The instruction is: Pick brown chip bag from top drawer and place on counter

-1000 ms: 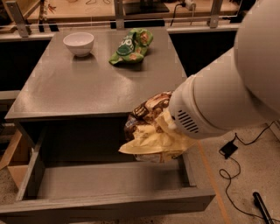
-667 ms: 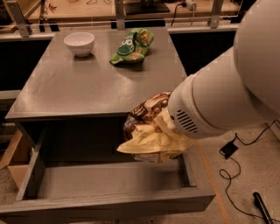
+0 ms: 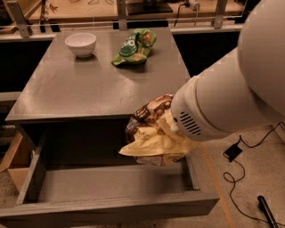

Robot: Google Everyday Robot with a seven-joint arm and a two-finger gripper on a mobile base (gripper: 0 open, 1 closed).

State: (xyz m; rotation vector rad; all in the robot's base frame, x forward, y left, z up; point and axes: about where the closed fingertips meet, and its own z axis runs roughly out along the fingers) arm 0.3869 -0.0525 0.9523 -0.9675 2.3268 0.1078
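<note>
The brown chip bag (image 3: 151,129) hangs in the air over the right part of the open top drawer (image 3: 111,185), at about the height of the counter's front edge. Its dark brown top and cream lower edge show. My gripper is at the bag's right side, hidden behind my white arm (image 3: 213,104); the bag is off every surface, so the gripper is shut on it. The grey counter (image 3: 89,84) lies behind and to the left of the bag. The drawer's grey inside holds nothing that I can see.
A white bowl (image 3: 80,43) stands at the counter's back left. A green chip bag (image 3: 133,46) lies at the back middle. Black cables (image 3: 236,169) trail on the floor at the right. A wooden bench (image 3: 89,9) runs behind the counter.
</note>
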